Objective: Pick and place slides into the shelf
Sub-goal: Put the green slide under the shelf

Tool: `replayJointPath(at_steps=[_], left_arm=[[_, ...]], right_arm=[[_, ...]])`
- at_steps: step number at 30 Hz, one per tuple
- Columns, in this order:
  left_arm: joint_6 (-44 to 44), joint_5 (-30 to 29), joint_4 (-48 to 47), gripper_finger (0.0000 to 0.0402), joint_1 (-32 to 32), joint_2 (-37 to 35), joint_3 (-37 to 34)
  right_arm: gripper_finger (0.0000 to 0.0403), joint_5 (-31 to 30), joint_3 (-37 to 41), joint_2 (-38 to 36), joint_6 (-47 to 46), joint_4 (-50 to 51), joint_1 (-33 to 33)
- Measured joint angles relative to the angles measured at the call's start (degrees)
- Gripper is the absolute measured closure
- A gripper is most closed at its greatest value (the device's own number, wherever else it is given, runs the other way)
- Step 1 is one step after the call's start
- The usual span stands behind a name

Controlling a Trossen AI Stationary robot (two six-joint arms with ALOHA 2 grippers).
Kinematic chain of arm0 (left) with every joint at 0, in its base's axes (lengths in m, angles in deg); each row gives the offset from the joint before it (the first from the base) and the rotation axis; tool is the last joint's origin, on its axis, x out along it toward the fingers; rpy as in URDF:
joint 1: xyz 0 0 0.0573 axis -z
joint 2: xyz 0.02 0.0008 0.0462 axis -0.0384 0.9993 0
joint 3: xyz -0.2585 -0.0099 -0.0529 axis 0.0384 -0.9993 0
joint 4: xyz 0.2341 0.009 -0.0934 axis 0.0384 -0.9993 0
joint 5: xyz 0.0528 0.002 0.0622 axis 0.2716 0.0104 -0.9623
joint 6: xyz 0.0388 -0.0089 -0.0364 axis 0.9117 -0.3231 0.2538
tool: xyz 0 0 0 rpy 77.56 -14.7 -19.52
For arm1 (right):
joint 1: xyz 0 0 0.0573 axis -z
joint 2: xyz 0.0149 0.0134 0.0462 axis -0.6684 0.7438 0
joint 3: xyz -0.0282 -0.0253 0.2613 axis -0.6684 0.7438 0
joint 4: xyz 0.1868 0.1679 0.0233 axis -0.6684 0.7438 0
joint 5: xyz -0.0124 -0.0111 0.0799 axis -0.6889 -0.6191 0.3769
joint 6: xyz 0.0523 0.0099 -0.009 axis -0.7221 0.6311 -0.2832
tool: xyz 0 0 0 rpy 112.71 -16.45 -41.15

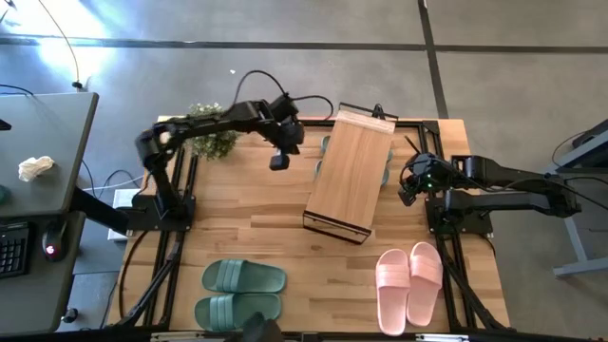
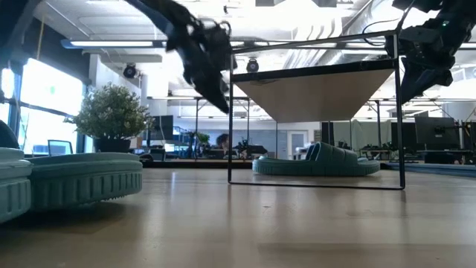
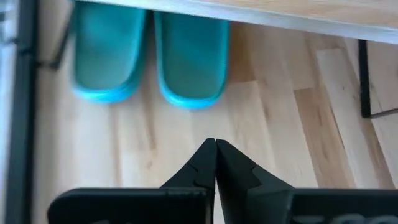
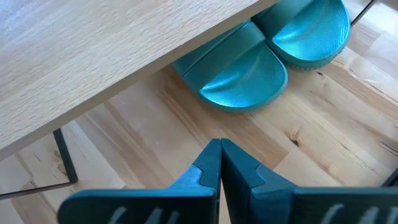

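Both pincers, left (image 1: 279, 161) and right (image 1: 408, 197), pressed together, flank the shelf (image 1: 348, 171); green slides (image 2: 316, 161) underneath; pink pair (image 1: 409, 282) on worktop (image 1: 247, 228).

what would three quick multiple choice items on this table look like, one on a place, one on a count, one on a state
1. Where is the green pair nearest the shelf?
A. on top of it
B. under it
C. off the table

2. How many pink slides lie on the table?
A. one
B. two
C. four

3. How do the fingers of the left gripper stand?
A. shut, holding nothing
B. wide open
C. shut on a slide

Answers:
1 B: both wrist views show the green slides lying on the tabletop beneath the shelf's plank.
2 B: the high view shows one pink pair side by side at the near right, with another green pair at the near left.
3 A: the left wrist view shows the tips pressed together with nothing between them.
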Motion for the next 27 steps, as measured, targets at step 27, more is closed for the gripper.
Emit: replayJointPath(at_steps=[27], left_arm=[[-54.94, -9.17, -19.73, 0.0402, 47.42, -19.78, 0.39]], right_arm=[[0.0403, 17.46, 0.00, -0.07, 9.04, -11.26, 0.00]])
